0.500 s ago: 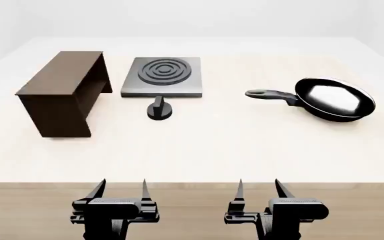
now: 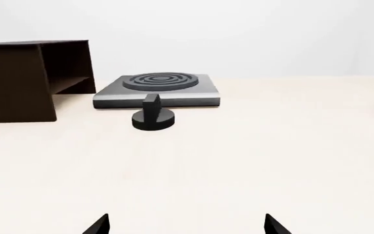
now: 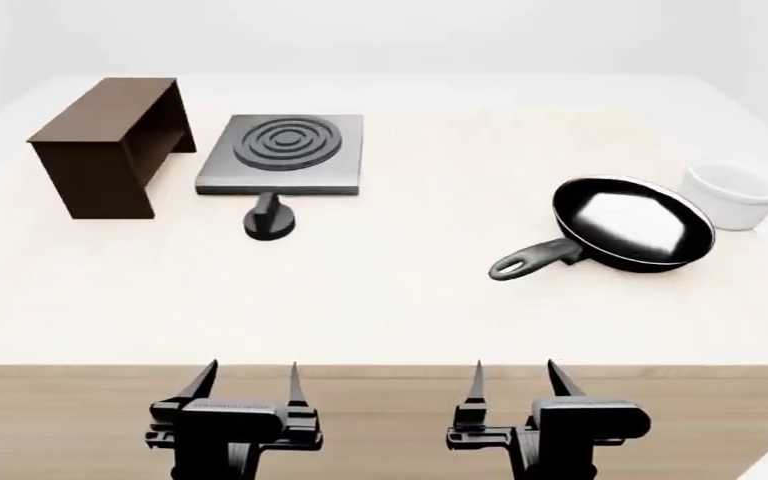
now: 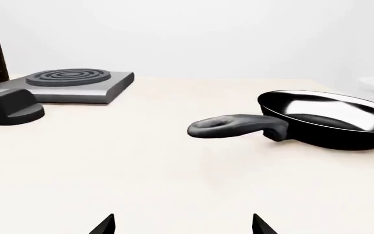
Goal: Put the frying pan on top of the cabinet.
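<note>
The glossy black frying pan (image 3: 631,222) lies on the table at the right, its grey handle (image 3: 534,259) pointing toward the near left. It also shows in the right wrist view (image 4: 323,118). The dark brown cabinet (image 3: 107,145) stands at the far left, flat top up, its open side toward the stove plate; it also shows in the left wrist view (image 2: 32,78). My left gripper (image 3: 248,380) and right gripper (image 3: 514,378) are both open and empty at the table's near edge, well short of pan and cabinet.
A grey stove plate with rings (image 3: 281,152) lies right of the cabinet, with a small black knob (image 3: 271,217) in front of it. A white bowl (image 3: 732,195) stands just beyond the pan at the right.
The head view has shifted: the cabinet, stove plate and knob now appear further left. The pan sits closer with its handle turned toward me, and the white bowl has come into view.
</note>
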Controlling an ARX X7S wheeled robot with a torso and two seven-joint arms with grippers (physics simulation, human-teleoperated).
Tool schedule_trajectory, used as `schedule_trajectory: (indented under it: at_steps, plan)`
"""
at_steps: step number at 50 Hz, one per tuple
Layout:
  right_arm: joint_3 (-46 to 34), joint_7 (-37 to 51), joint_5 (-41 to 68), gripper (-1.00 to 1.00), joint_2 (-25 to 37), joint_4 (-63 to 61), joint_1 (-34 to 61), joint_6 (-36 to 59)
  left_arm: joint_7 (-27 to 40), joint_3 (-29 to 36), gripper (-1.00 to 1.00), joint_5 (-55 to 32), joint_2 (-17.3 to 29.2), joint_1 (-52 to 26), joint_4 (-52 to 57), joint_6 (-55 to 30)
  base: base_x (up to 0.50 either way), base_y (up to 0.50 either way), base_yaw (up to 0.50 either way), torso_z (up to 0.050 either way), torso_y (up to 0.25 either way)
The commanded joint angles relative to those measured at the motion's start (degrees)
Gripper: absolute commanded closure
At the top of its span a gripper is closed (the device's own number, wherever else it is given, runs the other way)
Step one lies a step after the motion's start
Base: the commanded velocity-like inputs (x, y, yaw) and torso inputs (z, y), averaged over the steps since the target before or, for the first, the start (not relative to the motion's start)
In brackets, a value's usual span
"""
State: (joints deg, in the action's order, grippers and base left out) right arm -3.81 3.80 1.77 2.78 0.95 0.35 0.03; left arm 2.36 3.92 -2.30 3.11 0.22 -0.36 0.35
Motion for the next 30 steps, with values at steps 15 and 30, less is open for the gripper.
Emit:
schedule_trajectory:
  at_steps: [15, 30]
  plan:
    - [-2.1, 2.9, 1.8, -1.0, 2.0, 0.9, 0.7, 0.3, 1.9, 2.5, -1.0, -2.1, 1.9, -0.3, -0.2, -0.5, 0.0, -0.5, 0.0, 0.0, 0.0]
    - [1.2, 8.7, 7.6, -1.0, 6.4, -34.4, 7.5, 37.3, 8.4, 2.5, -1.0, 0.0, 4.0, -10.6, 29.9, -33.8, 0.01, -0.15, 0.0, 0.0, 0.0]
